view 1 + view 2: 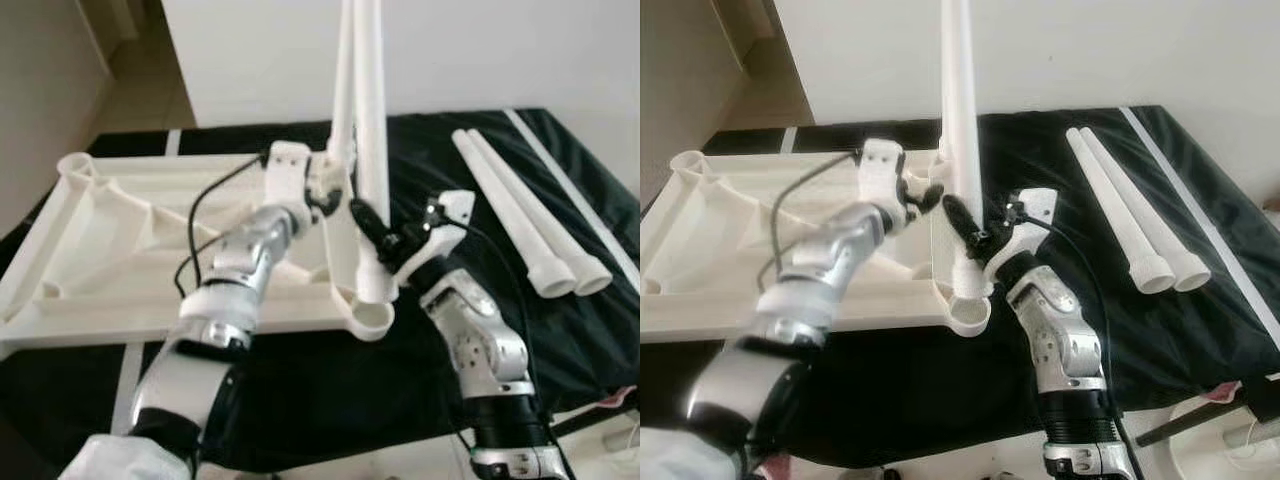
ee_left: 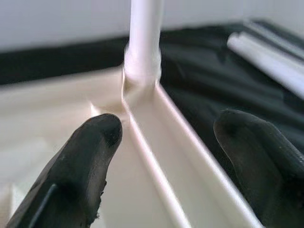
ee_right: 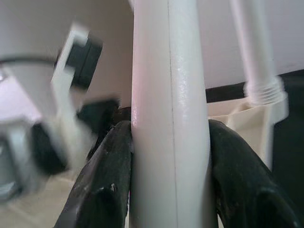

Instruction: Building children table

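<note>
With no writing legible, the right gripper (image 1: pixel 970 235) clamps one upright leg (image 1: pixel 962 150) on the tabletop (image 1: pixel 110 235), the left gripper (image 2: pixel 166 142) gapes empty, and two legs (image 1: pixel 1130 215) lie loose.

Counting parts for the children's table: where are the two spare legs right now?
In the head views, the two spare legs lie side by side on the black cloth, to the robot's right of the upturned tabletop and right tool.

You find no readable text, label, brand, number or sign on any item here. The white tabletop (image 1: pixel 120 230), its legs (image 1: pixel 372 120) and the black cloth (image 1: pixel 560 330) appear unmarked, though the views are soft.
</note>
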Controlling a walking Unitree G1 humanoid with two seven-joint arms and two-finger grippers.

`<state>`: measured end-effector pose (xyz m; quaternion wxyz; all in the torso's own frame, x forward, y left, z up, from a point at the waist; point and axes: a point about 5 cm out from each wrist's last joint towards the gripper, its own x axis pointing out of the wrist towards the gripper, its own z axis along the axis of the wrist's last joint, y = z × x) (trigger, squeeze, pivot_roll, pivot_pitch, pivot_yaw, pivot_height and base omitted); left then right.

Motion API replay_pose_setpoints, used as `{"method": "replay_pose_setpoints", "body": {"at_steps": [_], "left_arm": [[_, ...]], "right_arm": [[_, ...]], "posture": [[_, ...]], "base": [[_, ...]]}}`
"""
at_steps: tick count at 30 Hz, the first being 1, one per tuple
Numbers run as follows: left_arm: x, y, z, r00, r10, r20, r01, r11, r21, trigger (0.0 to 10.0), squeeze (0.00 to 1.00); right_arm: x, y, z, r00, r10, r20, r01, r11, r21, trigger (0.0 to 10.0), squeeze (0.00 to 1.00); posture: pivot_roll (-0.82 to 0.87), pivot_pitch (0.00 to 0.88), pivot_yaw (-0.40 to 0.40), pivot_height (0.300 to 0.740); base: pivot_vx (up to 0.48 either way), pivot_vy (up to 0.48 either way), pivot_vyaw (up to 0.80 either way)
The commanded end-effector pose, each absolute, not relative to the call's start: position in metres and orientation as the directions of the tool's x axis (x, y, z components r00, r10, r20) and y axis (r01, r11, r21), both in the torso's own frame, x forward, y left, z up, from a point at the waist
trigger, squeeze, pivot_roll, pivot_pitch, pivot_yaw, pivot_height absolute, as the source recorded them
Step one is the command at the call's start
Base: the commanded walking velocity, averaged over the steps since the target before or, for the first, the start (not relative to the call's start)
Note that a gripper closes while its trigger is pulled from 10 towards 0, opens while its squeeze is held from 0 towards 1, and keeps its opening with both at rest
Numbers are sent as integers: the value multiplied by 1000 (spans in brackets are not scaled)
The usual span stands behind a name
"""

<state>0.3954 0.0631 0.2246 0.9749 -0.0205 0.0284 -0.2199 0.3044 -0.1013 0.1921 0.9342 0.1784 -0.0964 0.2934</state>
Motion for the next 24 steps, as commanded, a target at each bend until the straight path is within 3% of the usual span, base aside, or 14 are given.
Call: {"method": "replay_pose_setpoints", "body": {"at_steps": [1, 5, 9, 12, 14, 24], "left_arm": [[398, 62, 232, 881, -473, -16, 470, 879, -83, 10000, 0], [400, 62, 256, 827, -558, 77, 563, 816, -132, 10000, 0], [395, 53, 277, 710, -686, 156, 704, 694, -151, 10000, 0], [394, 52, 278, 698, -697, 163, 716, 683, -145, 10000, 0], [385, 38, 287, 606, -777, 173, 796, 596, -111, 10000, 0], [377, 16, 305, 582, -786, 207, 813, 570, -119, 10000, 0]], "right_arm": [[302, -97, 193, 790, 534, 301, -609, 740, 286, 10000, 0], [302, -91, 192, 779, 553, 296, -624, 732, 274, 10000, 0], [302, -91, 192, 781, 552, 293, -622, 736, 269, 10000, 0], [302, -91, 192, 781, 552, 292, -621, 736, 269, 10000, 0], [302, -92, 190, 787, 549, 280, -614, 741, 273, 10000, 0], [306, -88, 192, 792, 542, 280, -606, 751, 260, 10000, 0]], "posture": [[11, 0, -26, 740], [13, 0, -28, 740], [12, 0, -23, 740], [12, 0, -23, 740], [-1, 0, -11, 740], [-15, 0, -5, 740]], "base": [[0, 0, 0], [0, 0, 0], [0, 0, 0], [0, 0, 0], [0, 0, 0], [0, 0, 0]]}}
